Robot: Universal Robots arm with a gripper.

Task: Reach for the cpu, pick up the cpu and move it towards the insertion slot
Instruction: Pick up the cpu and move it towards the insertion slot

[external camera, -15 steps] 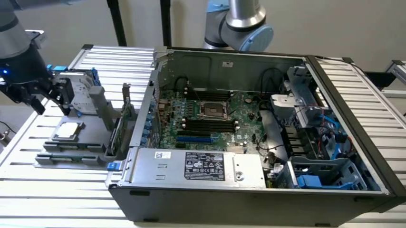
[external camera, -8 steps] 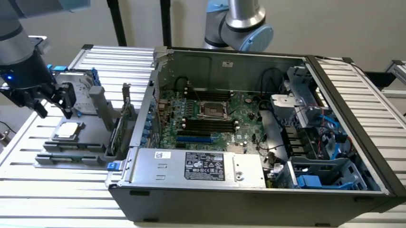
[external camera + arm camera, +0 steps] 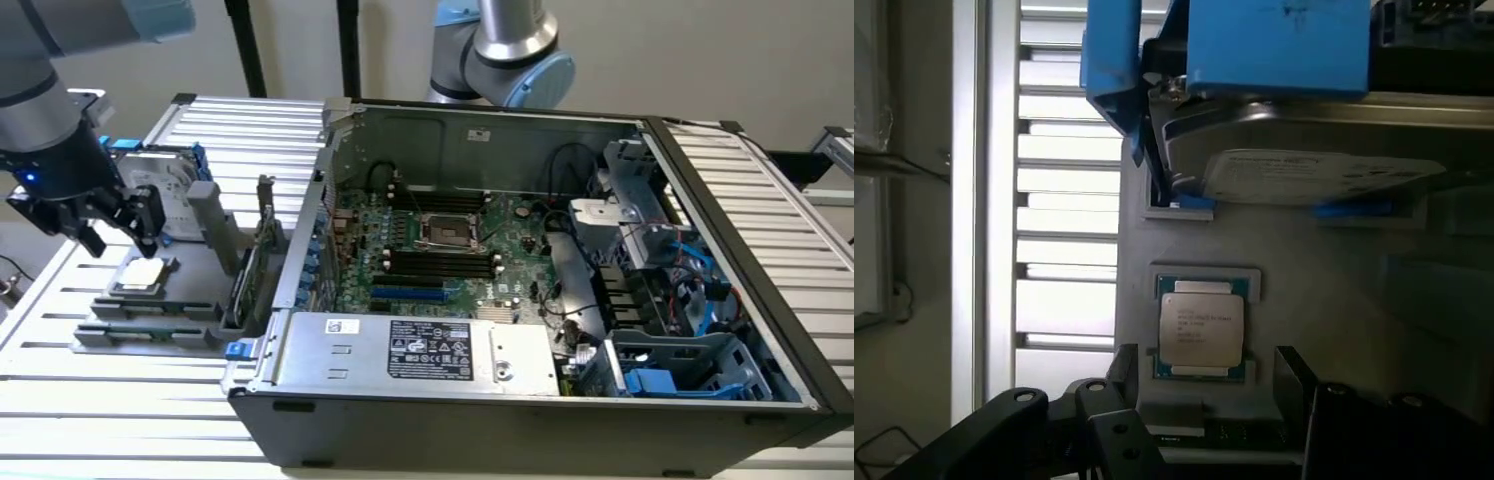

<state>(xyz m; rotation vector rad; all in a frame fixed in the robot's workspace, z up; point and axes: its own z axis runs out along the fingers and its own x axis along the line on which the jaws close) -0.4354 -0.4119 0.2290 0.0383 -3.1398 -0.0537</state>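
The cpu [image 3: 143, 275] lies flat in a grey holder [image 3: 200, 260] on the slatted table, at the exterior view's left, outside the computer case. Its silver top with printed text faces the wrist camera [image 3: 1201, 328]. My gripper [image 3: 120, 238] hangs just above and slightly behind the cpu, open, not touching it. In the wrist view the two black fingers [image 3: 1104, 425] stand apart on either side of the chip's seat, with nothing between them. The insertion slot [image 3: 447, 230] is the shiny-framed square socket on the green board inside the open case.
A silver hard drive with blue rails [image 3: 1304, 170] stands upright in the holder right behind the cpu [image 3: 158, 172]. The case wall [image 3: 314, 230] rises between holder and motherboard. Black memory slots [image 3: 434, 265] lie beside the socket. A second arm [image 3: 501, 50] sits behind the case.
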